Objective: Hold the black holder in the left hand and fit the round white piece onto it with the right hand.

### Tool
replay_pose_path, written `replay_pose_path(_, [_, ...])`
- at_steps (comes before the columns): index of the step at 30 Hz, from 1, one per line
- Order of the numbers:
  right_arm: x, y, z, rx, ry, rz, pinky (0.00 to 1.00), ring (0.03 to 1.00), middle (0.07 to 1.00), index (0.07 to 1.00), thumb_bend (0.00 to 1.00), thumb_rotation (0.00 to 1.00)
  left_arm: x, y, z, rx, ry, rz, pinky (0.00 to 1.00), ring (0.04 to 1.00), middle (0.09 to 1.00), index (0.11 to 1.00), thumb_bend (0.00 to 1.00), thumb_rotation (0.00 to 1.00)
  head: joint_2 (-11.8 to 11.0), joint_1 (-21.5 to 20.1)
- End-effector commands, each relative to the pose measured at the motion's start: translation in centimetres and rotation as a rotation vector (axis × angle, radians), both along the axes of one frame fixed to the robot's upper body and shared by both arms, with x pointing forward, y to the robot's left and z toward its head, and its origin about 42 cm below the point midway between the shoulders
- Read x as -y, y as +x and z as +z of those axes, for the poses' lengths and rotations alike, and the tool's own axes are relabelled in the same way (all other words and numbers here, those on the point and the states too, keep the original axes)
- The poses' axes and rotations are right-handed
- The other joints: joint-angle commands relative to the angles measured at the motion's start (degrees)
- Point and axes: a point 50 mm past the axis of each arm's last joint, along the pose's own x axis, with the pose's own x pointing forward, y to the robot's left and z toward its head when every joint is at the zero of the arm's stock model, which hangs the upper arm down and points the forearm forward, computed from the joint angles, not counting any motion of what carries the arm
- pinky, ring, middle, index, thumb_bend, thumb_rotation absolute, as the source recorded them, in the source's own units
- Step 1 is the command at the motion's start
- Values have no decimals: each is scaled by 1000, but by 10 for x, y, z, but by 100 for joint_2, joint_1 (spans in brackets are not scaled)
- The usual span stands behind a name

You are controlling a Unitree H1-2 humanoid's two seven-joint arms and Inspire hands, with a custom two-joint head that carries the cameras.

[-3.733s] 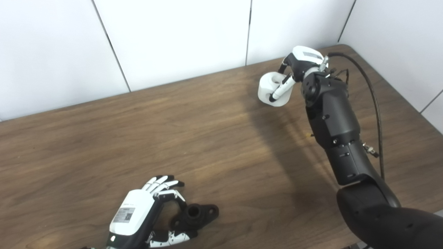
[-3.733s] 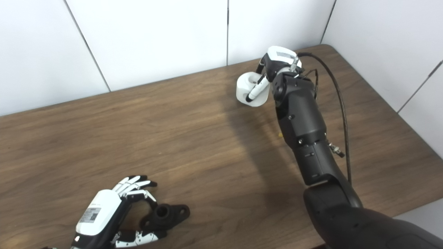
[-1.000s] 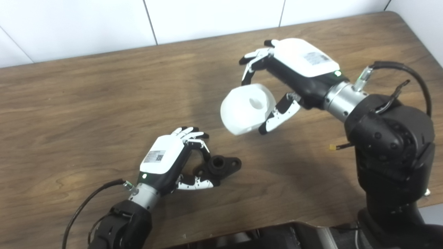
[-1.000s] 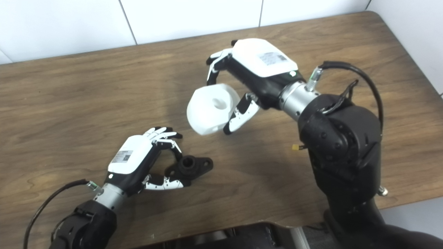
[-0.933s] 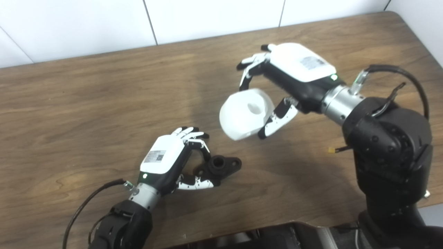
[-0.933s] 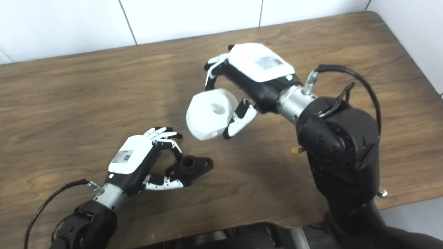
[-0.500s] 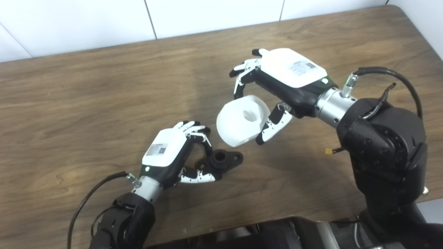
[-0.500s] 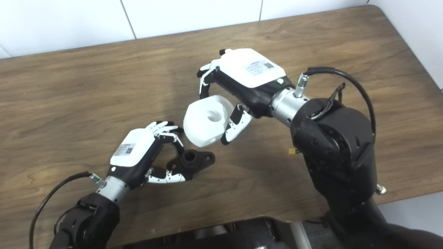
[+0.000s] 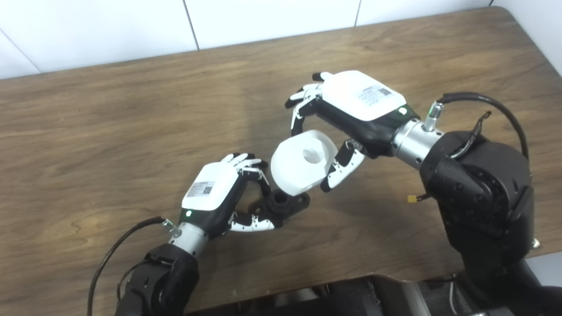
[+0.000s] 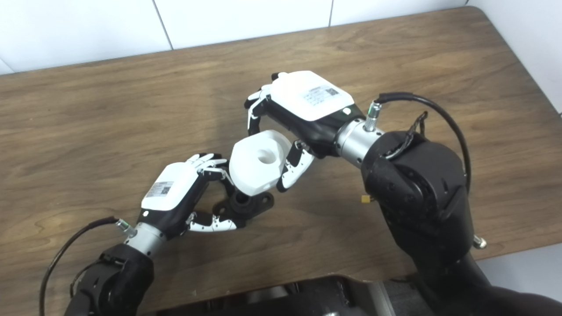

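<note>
We see a matte black holder with a raised round collar and flat lobed flanges lying on the dark wood-grain table, pinched between thumb and fingers of our left hand. Our right hand grips the round white piece, a smooth, chunky plastic disc with faceted edges and a central hole, tilted just above and partly overlapping the holder. We cannot tell whether the two parts touch.
</note>
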Motion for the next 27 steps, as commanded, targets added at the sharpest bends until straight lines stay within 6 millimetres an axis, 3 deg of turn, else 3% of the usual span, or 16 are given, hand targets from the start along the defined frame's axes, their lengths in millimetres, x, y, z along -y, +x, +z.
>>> replay_pose_path(1, [-4, -5, 4, -28, -56, 50, 992, 895, 847, 482, 526, 143, 5, 0, 0, -15, 25, -24, 947, 908, 828, 488, 517, 51, 9, 0])
replay_pose_path(27, [-15, -8, -7, -77, -55, 87, 1000, 924, 852, 483, 526, 143, 11, 0, 3, -5, 30, -33, 941, 908, 829, 489, 517, 51, 80, 77])
